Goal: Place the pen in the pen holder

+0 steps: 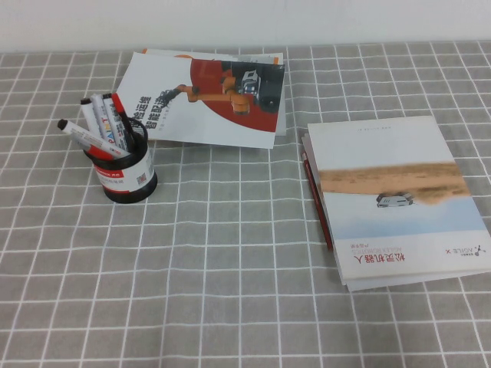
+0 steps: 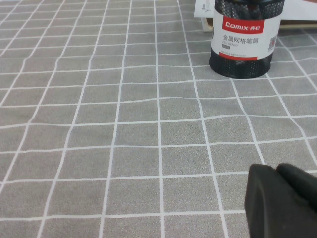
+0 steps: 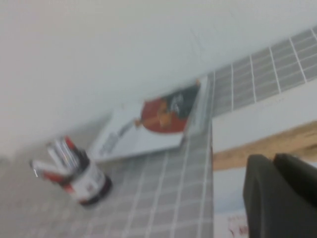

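The pen point(image 1: 316, 201), thin and dark red, lies on the cloth tight against the left edge of the book stack point(image 1: 399, 199). The black mesh pen holder point(image 1: 126, 172) stands at the left and holds several thick markers point(image 1: 103, 130). It also shows in the left wrist view point(image 2: 242, 39) and the right wrist view point(image 3: 91, 186). My left gripper point(image 2: 276, 169) is shut and empty, low over the cloth some way short of the holder. My right gripper point(image 3: 273, 159) is shut and empty, raised short of the book stack. Neither arm shows in the high view.
A white booklet point(image 1: 203, 96) with a red robot picture lies behind the holder. The book stack point(image 3: 262, 124) takes up the right side. Grey checked cloth point(image 1: 230, 268) covers the table.
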